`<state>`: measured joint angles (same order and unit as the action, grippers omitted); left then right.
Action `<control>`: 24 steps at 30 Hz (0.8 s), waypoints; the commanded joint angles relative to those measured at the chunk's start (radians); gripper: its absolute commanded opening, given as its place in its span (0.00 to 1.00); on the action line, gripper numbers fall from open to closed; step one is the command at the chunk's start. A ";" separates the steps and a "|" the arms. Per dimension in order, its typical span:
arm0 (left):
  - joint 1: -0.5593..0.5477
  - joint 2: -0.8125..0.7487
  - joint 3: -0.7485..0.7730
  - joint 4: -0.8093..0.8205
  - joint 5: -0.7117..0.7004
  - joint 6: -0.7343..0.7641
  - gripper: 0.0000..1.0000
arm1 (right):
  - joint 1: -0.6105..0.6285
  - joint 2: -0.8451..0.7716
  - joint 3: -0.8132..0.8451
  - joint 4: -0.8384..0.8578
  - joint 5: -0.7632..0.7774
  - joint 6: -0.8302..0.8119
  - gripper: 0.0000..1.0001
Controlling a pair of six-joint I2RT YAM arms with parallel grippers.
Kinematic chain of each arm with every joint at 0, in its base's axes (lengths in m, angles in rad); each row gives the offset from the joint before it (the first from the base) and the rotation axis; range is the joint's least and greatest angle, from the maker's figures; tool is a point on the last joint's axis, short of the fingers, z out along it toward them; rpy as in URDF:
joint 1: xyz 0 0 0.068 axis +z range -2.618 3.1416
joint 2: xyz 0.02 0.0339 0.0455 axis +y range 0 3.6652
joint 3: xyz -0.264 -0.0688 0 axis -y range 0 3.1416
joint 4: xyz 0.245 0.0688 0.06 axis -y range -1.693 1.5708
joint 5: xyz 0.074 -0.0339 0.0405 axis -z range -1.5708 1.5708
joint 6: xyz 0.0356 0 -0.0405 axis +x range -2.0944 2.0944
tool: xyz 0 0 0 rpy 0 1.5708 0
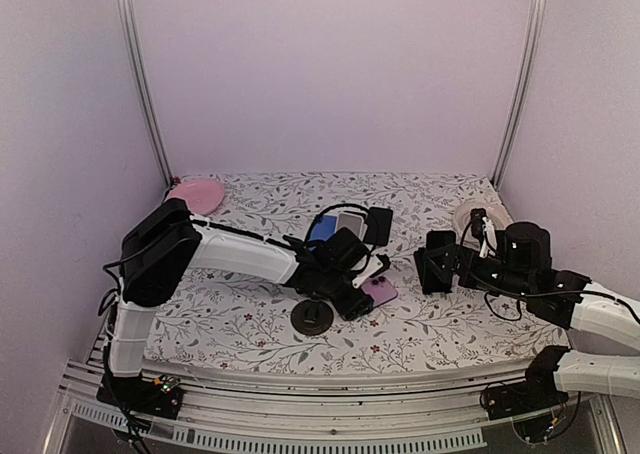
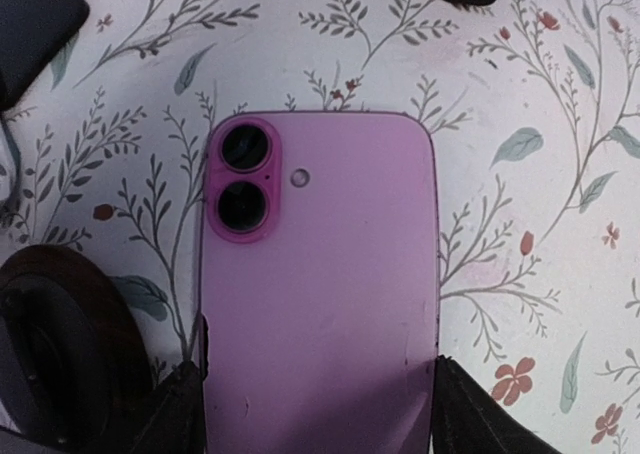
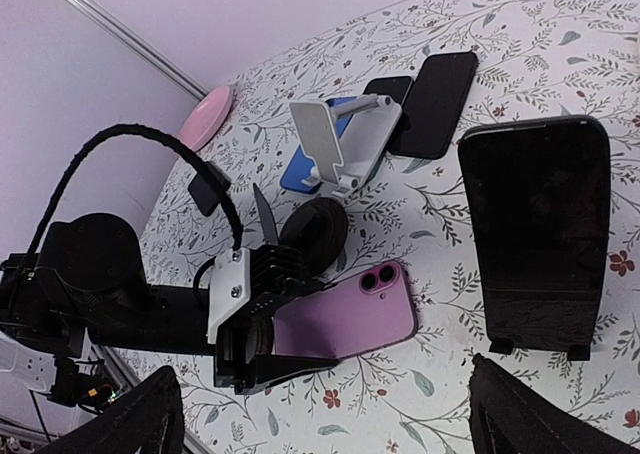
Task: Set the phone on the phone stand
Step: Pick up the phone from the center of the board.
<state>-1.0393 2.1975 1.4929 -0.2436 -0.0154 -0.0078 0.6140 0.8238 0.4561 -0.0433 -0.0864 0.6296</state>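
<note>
- Left gripper (image 2: 320, 376) sits low over the table (image 1: 430, 334), its fingers (image 2: 185, 409) set against both long edges of the pink phone (image 2: 320, 274) at the end away from the lenses; it appears to pinch the phone.
- The pink phone lies flat, back up, on the floral cloth, with a round black disc (image 1: 312, 316) just beside it. Lifting is judged not yet begun.
- Right gripper (image 3: 322, 374) hangs with its fingers spread wide and holds nothing.
- A dark upright slab (image 3: 535, 244) with two small lips at its foot stands before it; whether it is a stand cannot be told.
- Farther back, the white folding stand (image 3: 325, 144) stands unoccupied, near two dark phones (image 3: 435, 104).
- Assessment: grasp in hand at most; lift, carry and seating on the stand all remain.
</note>
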 commanded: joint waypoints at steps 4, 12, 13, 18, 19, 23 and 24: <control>-0.016 -0.086 -0.099 0.083 -0.038 -0.002 0.51 | -0.003 0.034 -0.086 0.150 -0.099 0.096 0.99; -0.040 -0.165 -0.171 0.167 -0.047 0.008 0.50 | 0.008 0.082 -0.162 0.268 -0.123 0.172 0.97; -0.043 -0.172 -0.179 0.176 -0.046 0.010 0.50 | 0.011 0.090 -0.173 0.284 -0.124 0.179 0.96; -0.061 -0.210 -0.203 0.213 -0.044 0.026 0.50 | 0.032 0.130 -0.199 0.357 -0.126 0.226 0.92; -0.064 -0.218 -0.207 0.221 -0.044 0.029 0.50 | 0.038 0.138 -0.200 0.364 -0.124 0.231 0.91; -0.082 -0.262 -0.221 0.247 -0.038 0.043 0.50 | 0.056 0.167 -0.201 0.393 -0.116 0.248 0.88; -0.085 -0.270 -0.223 0.253 -0.036 0.048 0.50 | 0.059 0.173 -0.202 0.400 -0.114 0.252 0.87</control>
<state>-1.1023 2.0090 1.2781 -0.0834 -0.0570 0.0128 0.6552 0.9779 0.2661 0.2810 -0.1986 0.8494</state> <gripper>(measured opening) 0.709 0.885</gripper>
